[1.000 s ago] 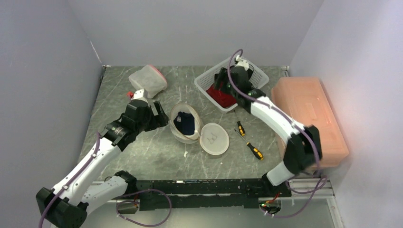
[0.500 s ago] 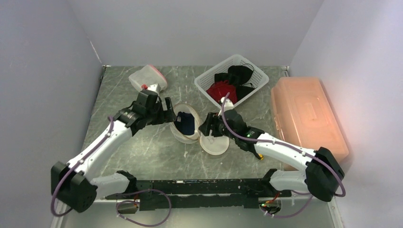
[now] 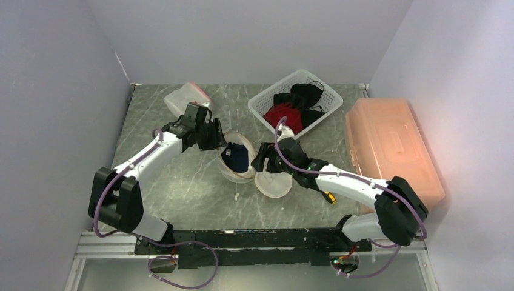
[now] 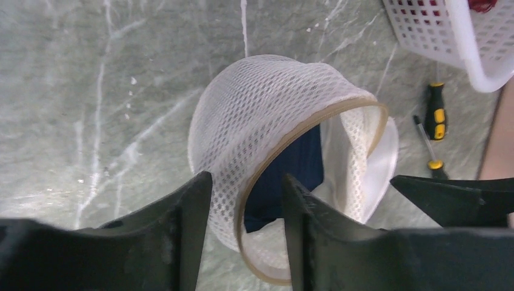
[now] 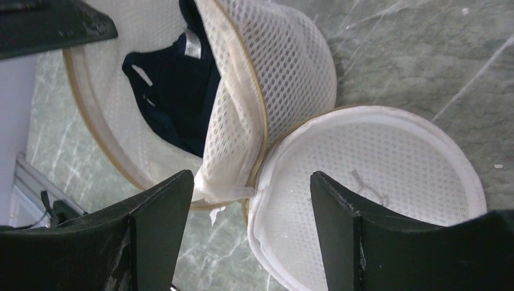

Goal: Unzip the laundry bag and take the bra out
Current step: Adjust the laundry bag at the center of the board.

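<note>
The left gripper (image 4: 245, 179) hangs with its jaws partly parted astride the tan-edged rim of the white mesh laundry bag (image 4: 267, 103). The rim and mesh wall lie between them, not pinched. The bag lies unzipped on the marbled surface (image 4: 91, 91), its round flap (image 5: 376, 163) flat just beyond the right gripper (image 5: 250, 179), whose jaws stand wide and empty over the hinge. The dark navy bra (image 5: 176, 91) sits inside the bag, just ahead of both pairs of jaws.
</note>
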`<state>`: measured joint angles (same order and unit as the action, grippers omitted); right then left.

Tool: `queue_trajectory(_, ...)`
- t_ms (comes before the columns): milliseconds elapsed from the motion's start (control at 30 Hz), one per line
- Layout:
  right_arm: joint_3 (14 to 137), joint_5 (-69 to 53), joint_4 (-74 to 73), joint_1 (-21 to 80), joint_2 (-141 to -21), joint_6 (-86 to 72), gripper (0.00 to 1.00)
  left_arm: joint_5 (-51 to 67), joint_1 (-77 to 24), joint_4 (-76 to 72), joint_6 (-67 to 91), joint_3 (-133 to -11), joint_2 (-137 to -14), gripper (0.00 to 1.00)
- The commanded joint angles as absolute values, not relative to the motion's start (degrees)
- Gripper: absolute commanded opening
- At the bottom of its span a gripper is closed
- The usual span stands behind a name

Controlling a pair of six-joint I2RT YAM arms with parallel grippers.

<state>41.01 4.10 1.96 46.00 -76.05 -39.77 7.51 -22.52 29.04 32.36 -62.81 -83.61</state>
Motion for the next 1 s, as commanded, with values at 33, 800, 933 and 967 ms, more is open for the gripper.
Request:
queue_trajectory(33, 39.34, -2.21, 9.97, 40.56, -75.37, -44.50, 0.75, 11.86, -22.50, 24.97, 33.35, -64.53, -84.90, 0.35)
queue_trajectory(800, 42.36, -15.24, 21.90, 37.89, -90.69, -46.23, 0.42, 13.97, -22.48, 22.40, 37.02, -56.60, -79.36, 0.03)
queue_trajectory(933, 43.19, -16.41, 22.40, 37.88, -92.37, -45.84, 0.27, 14.07, -22.50, 22.04, 37.54, -55.81, -78.82, 0.03)
queue_trajectory(967, 43.22, -16.70, 22.83, 37.88, -92.53, -45.80, 0.23, 14.00, -22.50, 21.91, 37.67, -55.55, -78.57, 0.03)
